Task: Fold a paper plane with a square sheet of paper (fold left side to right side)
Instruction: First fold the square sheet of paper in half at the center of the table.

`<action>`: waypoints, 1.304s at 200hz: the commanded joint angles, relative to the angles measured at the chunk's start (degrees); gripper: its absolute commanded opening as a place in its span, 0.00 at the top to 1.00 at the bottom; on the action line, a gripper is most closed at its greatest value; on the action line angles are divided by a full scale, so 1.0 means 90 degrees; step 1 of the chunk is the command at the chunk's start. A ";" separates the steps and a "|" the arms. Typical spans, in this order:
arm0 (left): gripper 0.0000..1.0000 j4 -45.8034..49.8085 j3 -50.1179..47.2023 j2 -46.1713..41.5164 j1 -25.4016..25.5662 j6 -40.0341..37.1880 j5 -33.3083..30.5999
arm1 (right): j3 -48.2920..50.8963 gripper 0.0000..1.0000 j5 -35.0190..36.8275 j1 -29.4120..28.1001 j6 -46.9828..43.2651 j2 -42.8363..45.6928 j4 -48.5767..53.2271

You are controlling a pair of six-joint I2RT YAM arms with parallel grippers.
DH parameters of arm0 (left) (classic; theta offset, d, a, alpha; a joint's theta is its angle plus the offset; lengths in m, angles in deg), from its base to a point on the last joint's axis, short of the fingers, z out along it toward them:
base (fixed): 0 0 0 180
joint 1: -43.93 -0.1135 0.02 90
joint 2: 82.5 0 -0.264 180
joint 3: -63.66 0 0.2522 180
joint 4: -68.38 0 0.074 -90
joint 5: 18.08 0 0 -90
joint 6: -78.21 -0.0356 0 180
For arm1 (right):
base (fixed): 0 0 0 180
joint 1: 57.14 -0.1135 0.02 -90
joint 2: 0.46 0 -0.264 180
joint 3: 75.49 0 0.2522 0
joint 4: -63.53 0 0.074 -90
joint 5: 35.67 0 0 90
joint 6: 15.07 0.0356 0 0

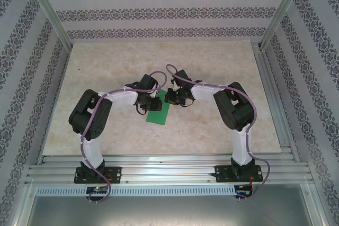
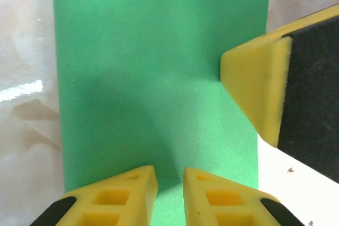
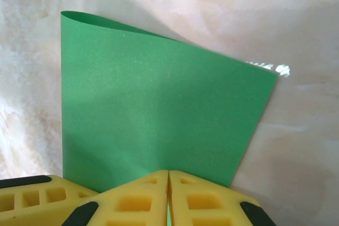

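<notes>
Left gripper [image 2: 169,191] sits over the left edge of the green sheet [image 2: 159,67], jaws a narrow slit apart, gripping nothing. Green sheet lies mid-table [image 1: 222,130], its top layer curling up at one side. Right gripper [image 3: 168,183], at the sheet's right edge, is shut, with its tips on top of the sheet

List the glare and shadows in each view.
Left wrist: a glare streak on the table, soft shadow across the green paper. Right wrist: a bright glint beside the paper's far corner, shadow behind its curled edge. Top external: even, soft light.
</notes>
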 commanded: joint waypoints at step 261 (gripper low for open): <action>0.75 0.0915 -0.1050 -0.2414 -0.0731 -0.0046 0.0650 | 0.0014 0.91 0.0606 -0.0045 -0.0132 -0.0387 0.0673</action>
